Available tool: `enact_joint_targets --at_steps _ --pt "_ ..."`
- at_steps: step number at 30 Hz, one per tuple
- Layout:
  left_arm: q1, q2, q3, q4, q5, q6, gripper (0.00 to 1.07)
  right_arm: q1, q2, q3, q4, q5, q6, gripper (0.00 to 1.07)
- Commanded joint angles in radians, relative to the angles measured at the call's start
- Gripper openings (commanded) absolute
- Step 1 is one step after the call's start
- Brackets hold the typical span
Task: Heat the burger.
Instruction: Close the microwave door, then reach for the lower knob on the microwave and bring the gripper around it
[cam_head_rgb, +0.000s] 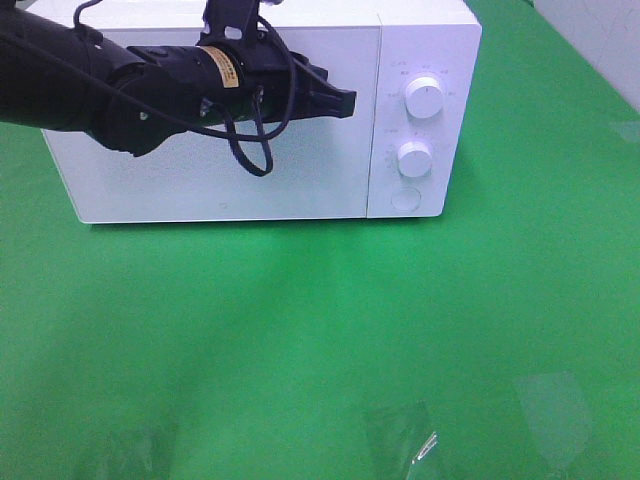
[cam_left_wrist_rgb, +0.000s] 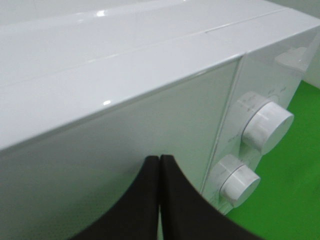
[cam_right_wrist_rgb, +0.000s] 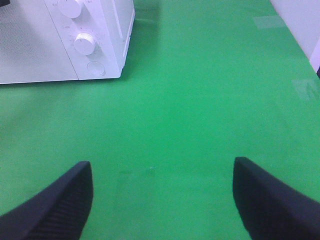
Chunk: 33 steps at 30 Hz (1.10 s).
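Observation:
The burger is out of view. A white microwave (cam_head_rgb: 270, 120) stands at the back of the green table with its door closed. My left gripper (cam_head_rgb: 345, 101) is shut and empty, hovering in front of the upper right part of the door, close to the control panel. In the left wrist view its two black fingers (cam_left_wrist_rgb: 159, 159) are pressed together just before the door, with the upper knob (cam_left_wrist_rgb: 267, 126) and lower knob (cam_left_wrist_rgb: 240, 182) beside them. My right gripper (cam_right_wrist_rgb: 162, 170) is open over bare green cloth, away from the microwave (cam_right_wrist_rgb: 60, 40); the exterior view does not show it.
The control panel carries two white knobs (cam_head_rgb: 424, 97) (cam_head_rgb: 414, 158) and a round button (cam_head_rgb: 404, 198). Green cloth (cam_head_rgb: 320, 330) covers the table, with clear tape patches (cam_head_rgb: 555, 405) near the front. A pale wall (cam_right_wrist_rgb: 300, 25) borders the table's right side.

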Motion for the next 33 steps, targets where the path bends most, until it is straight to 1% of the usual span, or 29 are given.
enact_joint_targets --at_steps 1,2,3,4,5,6,8,9,10,11,13,14,15,16,17,18,19,20,21,22,23,24,25,26,27,28,29,32,33 --pt "-0.035 -0.023 -0.021 -0.025 0.014 0.002 0.00 -0.004 -0.024 0.002 -0.003 -0.012 -0.005 0.76" --pt "-0.035 -0.023 -0.021 -0.025 0.014 0.002 0.00 -0.004 -0.024 0.002 -0.003 -0.012 -0.005 0.76" --pt "-0.069 -0.043 -0.021 -0.025 0.071 0.002 0.00 -0.004 -0.024 0.002 -0.003 -0.012 -0.005 0.76" --pt "-0.069 -0.043 -0.021 -0.025 0.071 0.002 0.00 -0.004 -0.024 0.002 -0.003 -0.012 -0.005 0.76" --pt "-0.101 -0.069 -0.021 -0.025 0.155 0.002 0.00 -0.004 -0.024 0.002 -0.003 -0.012 -0.005 0.76" --pt "-0.101 -0.069 -0.021 -0.025 0.155 0.002 0.00 -0.004 -0.024 0.002 -0.003 -0.012 -0.005 0.76" --pt "-0.171 -0.140 -0.021 -0.025 0.381 0.002 0.00 -0.004 -0.024 0.002 -0.003 -0.012 -0.005 0.76" --pt "-0.171 -0.140 -0.021 -0.025 0.381 0.002 0.00 -0.004 -0.024 0.002 -0.003 -0.012 -0.005 0.76" --pt "-0.204 -0.179 -0.021 -0.025 0.500 0.005 0.00 -0.004 -0.024 0.002 -0.003 -0.012 -0.005 0.76" --pt "-0.204 -0.179 -0.021 -0.025 0.500 0.005 0.00 -0.004 -0.024 0.002 -0.003 -0.012 -0.005 0.76" --pt "-0.215 -0.200 -0.021 -0.025 0.563 0.011 0.00 -0.004 -0.024 0.002 -0.003 -0.012 -0.005 0.76" --pt "-0.236 -0.235 -0.021 -0.026 0.671 0.023 0.00 -0.004 -0.024 0.002 -0.003 -0.012 -0.005 0.76" --pt "-0.236 -0.235 -0.021 -0.026 0.671 0.023 0.00 -0.004 -0.024 0.002 -0.003 -0.012 -0.005 0.76" --pt "-0.255 -0.268 -0.021 -0.025 0.779 0.024 0.11 -0.004 -0.024 0.002 -0.003 -0.012 -0.005 0.76" --pt "-0.255 -0.268 -0.021 -0.025 0.779 0.024 0.11 -0.004 -0.024 0.002 -0.003 -0.012 -0.005 0.76" --pt "-0.264 -0.292 -0.021 -0.024 0.866 0.030 0.36 -0.004 -0.024 0.002 -0.003 -0.012 -0.005 0.76" --pt "-0.264 -0.292 -0.021 -0.024 0.866 0.030 0.36 -0.004 -0.024 0.002 -0.003 -0.012 -0.005 0.76" --pt "-0.264 -0.313 -0.021 -0.022 0.950 0.032 0.72 -0.004 -0.024 0.002 -0.003 -0.012 -0.005 0.76" --pt "-0.263 -0.325 -0.021 -0.024 1.045 0.032 0.98 -0.004 -0.024 0.002 -0.003 -0.012 -0.005 0.76" --pt "-0.263 -0.325 -0.021 -0.024 1.045 0.032 0.98 -0.004 -0.024 0.002 -0.003 -0.012 -0.005 0.76" --pt "-0.263 -0.336 -0.021 -0.024 1.110 0.030 1.01 -0.004 -0.024 0.002 -0.003 -0.012 -0.005 0.76" --pt "-0.263 -0.336 -0.021 -0.024 1.110 0.030 1.01 -0.004 -0.024 0.002 -0.003 -0.012 -0.005 0.76" --pt "-0.263 -0.348 -0.021 -0.029 1.200 0.028 1.00 -0.004 -0.024 0.002 -0.003 -0.012 -0.005 0.76" --pt "-0.263 -0.348 -0.021 -0.029 1.200 0.028 1.00 -0.004 -0.024 0.002 -0.003 -0.012 -0.005 0.76" --pt "-0.263 -0.357 -0.021 -0.036 1.314 0.022 0.99 -0.004 -0.024 0.002 -0.003 -0.012 -0.005 0.76" --pt "-0.263 -0.357 -0.021 -0.036 1.314 0.022 0.99 -0.004 -0.024 0.002 -0.003 -0.012 -0.005 0.76" --pt "-0.263 -0.360 -0.021 -0.031 1.392 0.009 0.99 -0.004 -0.024 0.002 -0.003 -0.012 -0.005 0.76" --pt "-0.257 -0.361 -0.021 -0.019 1.421 -0.004 0.99 -0.004 -0.024 0.002 -0.003 -0.012 -0.005 0.76" --pt "-0.237 -0.363 -0.021 -0.013 1.457 -0.019 0.99 -0.004 -0.024 0.002 -0.003 -0.012 -0.005 0.76"
